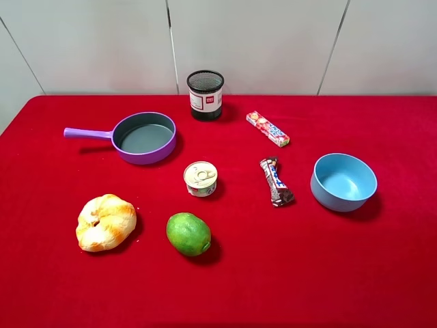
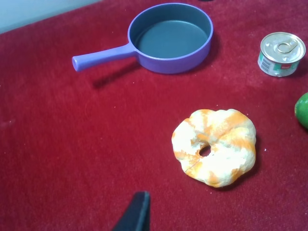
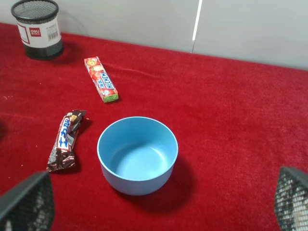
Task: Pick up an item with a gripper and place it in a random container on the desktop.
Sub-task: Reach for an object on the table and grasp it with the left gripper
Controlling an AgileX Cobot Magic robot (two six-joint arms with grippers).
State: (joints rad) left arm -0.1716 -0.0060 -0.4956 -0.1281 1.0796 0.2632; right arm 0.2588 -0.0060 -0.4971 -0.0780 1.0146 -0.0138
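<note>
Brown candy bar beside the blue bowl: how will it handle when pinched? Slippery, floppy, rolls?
The candy bar lies flat on the red cloth, so it probably won't roll. Its glossy wrapper looks slick and might slide under a pinch. The crimped ends look thin and crumpled, likely floppy; the middle seems the firmer hold.

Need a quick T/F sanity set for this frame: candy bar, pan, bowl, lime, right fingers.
1. The candy bar lies on the red cloth between the tin can and the blue bowl. True.
2. The purple pan holds the candy bar. False: the pan is empty.
3. The lime sits in the blue bowl. False: it lies on the cloth beside the croissant.
4. The right fingers are spread apart, holding nothing. True.
</note>
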